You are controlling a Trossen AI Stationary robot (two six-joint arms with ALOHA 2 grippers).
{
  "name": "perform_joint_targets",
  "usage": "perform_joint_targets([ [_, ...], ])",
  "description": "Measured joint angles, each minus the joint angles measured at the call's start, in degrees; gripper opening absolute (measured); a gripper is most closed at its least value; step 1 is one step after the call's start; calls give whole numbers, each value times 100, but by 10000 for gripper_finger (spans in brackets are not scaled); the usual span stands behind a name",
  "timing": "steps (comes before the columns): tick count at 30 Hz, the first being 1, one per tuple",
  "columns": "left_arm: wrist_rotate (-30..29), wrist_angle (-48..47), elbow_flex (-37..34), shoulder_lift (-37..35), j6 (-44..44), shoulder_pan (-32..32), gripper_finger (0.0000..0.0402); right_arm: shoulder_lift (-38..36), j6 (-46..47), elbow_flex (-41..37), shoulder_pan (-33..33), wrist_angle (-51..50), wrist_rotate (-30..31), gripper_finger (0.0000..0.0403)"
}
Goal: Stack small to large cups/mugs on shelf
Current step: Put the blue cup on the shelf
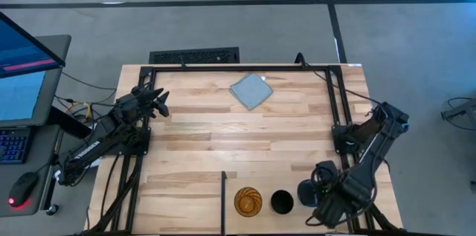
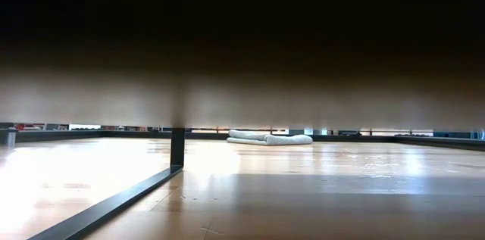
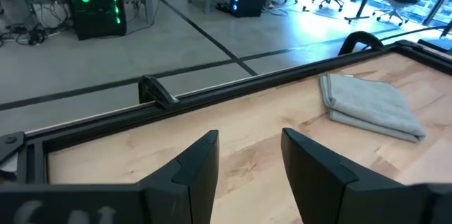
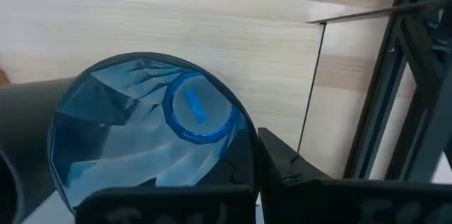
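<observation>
Left end effector (image 1: 161, 103) waits at the surface's (image 1: 201, 147) left edge, fingers apart and empty; on the shelf (image 1: 286, 184) stand amber tumbler (image 1: 248, 201), black cup (image 1: 281, 202), then blue cup (image 1: 307, 193) — clamped by the right end effector (image 1: 320, 191); pulling away carelessly could topple it.

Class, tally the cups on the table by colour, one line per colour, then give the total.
Amber-orange cup: 1
Black cup: 1
Blue cup: 1
Total: 3 cups
</observation>
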Motion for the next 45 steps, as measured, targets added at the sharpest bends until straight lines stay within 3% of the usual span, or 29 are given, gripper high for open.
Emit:
perform_joint_targets([
  [13, 15, 0, 0, 0, -63, 0, 146, 126, -4, -4, 378, 147, -15, 11],
  [22, 24, -150, 7, 0, -770, -1, 146, 126, -11, -4, 524, 83, -13, 11],
  [45, 73, -234, 16, 0, -784, 0, 146, 160, -65, -7, 491, 257, -28, 11],
])
